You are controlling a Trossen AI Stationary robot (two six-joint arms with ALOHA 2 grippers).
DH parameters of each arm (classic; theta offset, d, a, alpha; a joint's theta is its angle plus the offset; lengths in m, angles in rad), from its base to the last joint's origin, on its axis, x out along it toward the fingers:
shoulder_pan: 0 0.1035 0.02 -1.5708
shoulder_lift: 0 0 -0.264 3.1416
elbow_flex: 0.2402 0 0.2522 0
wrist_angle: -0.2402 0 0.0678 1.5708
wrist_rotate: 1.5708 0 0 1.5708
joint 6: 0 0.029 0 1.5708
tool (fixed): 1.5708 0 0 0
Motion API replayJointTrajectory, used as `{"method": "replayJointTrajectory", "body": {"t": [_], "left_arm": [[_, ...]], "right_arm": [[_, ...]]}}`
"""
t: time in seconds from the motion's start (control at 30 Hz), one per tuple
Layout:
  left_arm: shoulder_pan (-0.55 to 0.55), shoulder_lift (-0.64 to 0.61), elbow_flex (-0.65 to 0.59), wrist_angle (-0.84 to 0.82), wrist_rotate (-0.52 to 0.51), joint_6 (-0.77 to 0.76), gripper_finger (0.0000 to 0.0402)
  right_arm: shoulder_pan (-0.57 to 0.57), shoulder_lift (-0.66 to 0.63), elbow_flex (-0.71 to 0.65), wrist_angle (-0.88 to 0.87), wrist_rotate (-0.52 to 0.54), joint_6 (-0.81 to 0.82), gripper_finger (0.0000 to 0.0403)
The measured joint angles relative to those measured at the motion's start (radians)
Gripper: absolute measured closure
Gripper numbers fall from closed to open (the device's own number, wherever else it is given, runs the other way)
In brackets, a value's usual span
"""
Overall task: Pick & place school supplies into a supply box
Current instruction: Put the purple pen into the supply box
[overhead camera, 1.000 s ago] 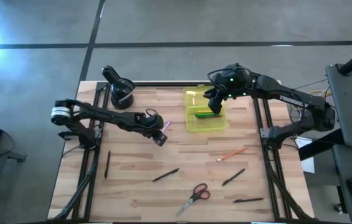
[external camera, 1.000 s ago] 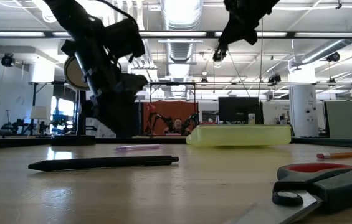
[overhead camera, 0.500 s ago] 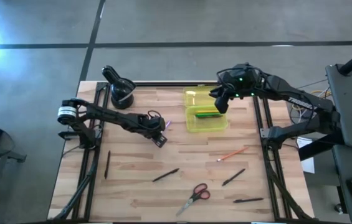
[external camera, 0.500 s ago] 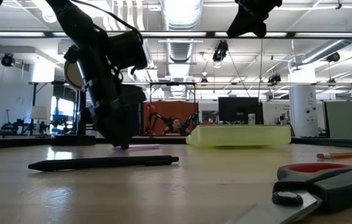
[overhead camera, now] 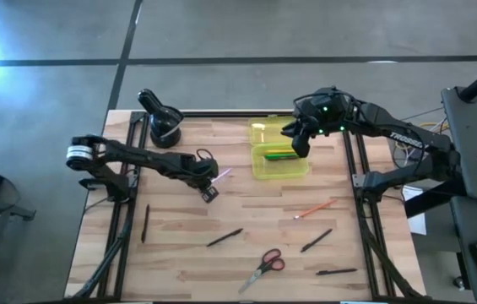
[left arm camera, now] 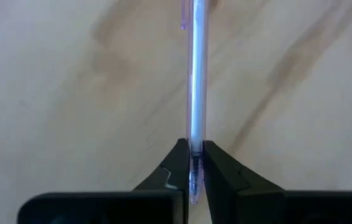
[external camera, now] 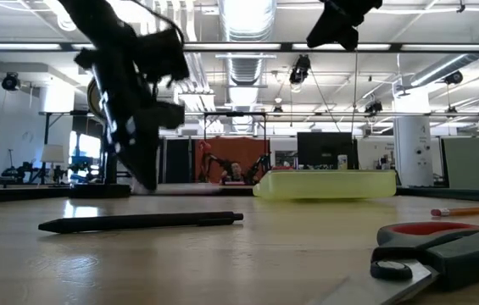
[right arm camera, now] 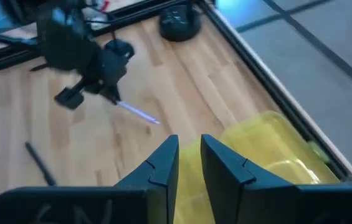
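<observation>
Pickup of the pink-purple pen (left arm camera: 197, 81) is the step in hand: the left gripper (left arm camera: 192, 163) has its two fingers clamped on one end of it, the rest of the barrel jutting out forward over the wooden table (overhead camera: 179, 228). From above, this pen (overhead camera: 221, 174) sits left of the supply box (overhead camera: 280, 162), near but not touching it, and the low view suggests it is already off the boards, though I cannot be sure. The yellow-green box lies open with a green pen (overhead camera: 280, 155) inside. Hanging high above the box, the right gripper (right arm camera: 189, 160) has its fingers narrowly parted and nothing between them. Next, I judge, the left arm must hold the pen steady for the right gripper to take, since a grip so near the end may let it swing. Scissors (overhead camera: 263, 266), an orange pencil (overhead camera: 316, 208) and several black pens (overhead camera: 224, 238) remain scattered on the near half of the table.
</observation>
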Motion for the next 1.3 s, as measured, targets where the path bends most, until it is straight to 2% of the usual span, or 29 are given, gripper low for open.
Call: {"method": "replayJointTrajectory", "body": {"t": [0.23,0.33,0.5,0.67,0.77,0.97,1.1,1.3], "left_arm": [[0.000,-0.158,0.000,-0.099,-0.005,0.070,0.0392],[0.000,-0.215,0.001,-0.097,0.026,0.068,0.0392],[0.003,-0.282,0.001,-0.067,0.141,0.005,0.0392],[0.004,-0.327,0.001,0.030,0.244,-0.074,0.0392],[0.012,-0.341,0.002,0.105,0.301,-0.140,0.0392],[0.027,-0.348,0.003,0.238,0.441,-0.274,0.0392],[0.027,-0.350,0.003,0.258,0.460,-0.318,0.0392],[0.027,-0.350,0.003,0.258,0.474,-0.330,0.0393]], "right_arm": [[0.065,0.081,0.000,0.096,-0.100,-0.099,0.0344],[0.120,0.141,0.000,0.155,-0.133,-0.180,0.0343],[0.208,0.260,0.029,0.233,-0.134,-0.289,0.0319],[0.276,0.375,0.112,0.233,-0.127,-0.479,0.0284],[0.314,0.438,0.174,0.224,-0.063,-0.594,0.0271],[0.378,0.541,0.283,0.199,0.154,-0.827,0.0268],[0.393,0.587,0.328,0.133,0.184,-0.885,0.0275],[0.400,0.606,0.353,0.048,0.187,-0.888,0.0288]]}}
